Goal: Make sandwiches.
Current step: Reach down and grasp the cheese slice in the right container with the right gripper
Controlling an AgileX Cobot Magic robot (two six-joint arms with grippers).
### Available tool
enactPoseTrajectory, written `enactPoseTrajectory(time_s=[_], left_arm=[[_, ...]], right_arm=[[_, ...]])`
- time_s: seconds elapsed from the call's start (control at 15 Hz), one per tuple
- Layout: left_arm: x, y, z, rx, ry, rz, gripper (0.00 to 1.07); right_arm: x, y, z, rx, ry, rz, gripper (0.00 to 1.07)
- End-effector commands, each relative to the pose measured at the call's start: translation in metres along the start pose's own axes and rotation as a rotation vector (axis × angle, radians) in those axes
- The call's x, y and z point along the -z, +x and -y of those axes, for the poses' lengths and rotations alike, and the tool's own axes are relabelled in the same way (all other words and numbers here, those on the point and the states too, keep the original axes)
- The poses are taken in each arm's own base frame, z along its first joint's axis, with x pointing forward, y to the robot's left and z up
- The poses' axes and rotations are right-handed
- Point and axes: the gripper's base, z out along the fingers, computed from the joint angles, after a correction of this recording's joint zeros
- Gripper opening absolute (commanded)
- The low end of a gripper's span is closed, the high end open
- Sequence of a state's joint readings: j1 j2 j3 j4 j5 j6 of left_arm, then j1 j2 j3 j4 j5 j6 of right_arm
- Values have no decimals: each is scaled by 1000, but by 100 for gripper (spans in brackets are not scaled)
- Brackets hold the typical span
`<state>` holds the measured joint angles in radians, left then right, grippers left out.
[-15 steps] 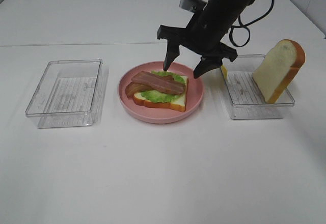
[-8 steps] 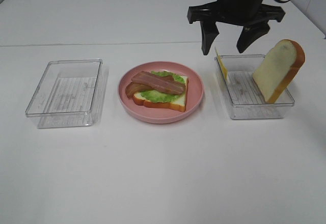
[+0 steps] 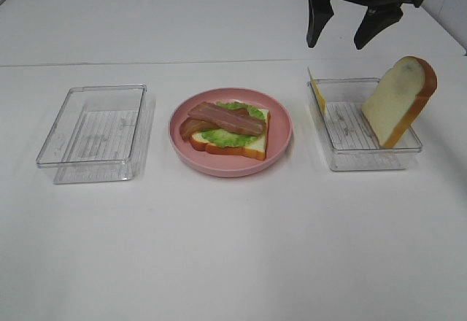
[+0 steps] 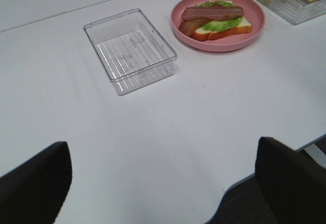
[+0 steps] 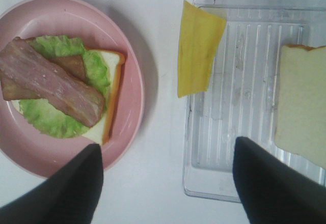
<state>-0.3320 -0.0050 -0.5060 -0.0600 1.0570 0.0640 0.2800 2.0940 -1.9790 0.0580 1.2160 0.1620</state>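
A bread slice topped with green lettuce and brown bacon strips (image 3: pixel 228 125) lies on the pink plate (image 3: pixel 279 146); it also shows in the right wrist view (image 5: pixel 63 89) and the left wrist view (image 4: pixel 214 19). A second bread slice (image 3: pixel 398 101) leans upright in the right clear tray (image 3: pixel 365 157). A yellow cheese slice (image 5: pixel 198 46) leans on that tray's left wall. My right gripper (image 3: pixel 349 36) is open and empty, high above the tray's far edge. My left gripper (image 4: pixel 163 183) is open and empty, high over the table's near edge.
An empty clear tray (image 3: pixel 95 133) stands left of the plate. The white table (image 3: pixel 233 248) stretches bare in front of the plate and trays.
My right gripper has lifted from above the plate and moved right and back, now above the right tray's far edge. The food and trays have not moved.
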Motion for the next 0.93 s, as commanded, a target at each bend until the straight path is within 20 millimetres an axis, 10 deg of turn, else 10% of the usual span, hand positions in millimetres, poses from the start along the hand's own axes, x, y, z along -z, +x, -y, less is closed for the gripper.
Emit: enactPoseTrajectory(time_s=[0.07, 0.53, 0.93], left_arm=[[2, 2, 0, 1, 2, 26, 93], [2, 2, 0, 1, 2, 26, 93], [2, 2, 0, 1, 2, 26, 93]], right_arm=[[-18, -13, 1, 13, -21, -4, 67], [-100, -33, 7, 12, 31, -59, 67], [-116, -36, 13, -13, 91, -36, 50]])
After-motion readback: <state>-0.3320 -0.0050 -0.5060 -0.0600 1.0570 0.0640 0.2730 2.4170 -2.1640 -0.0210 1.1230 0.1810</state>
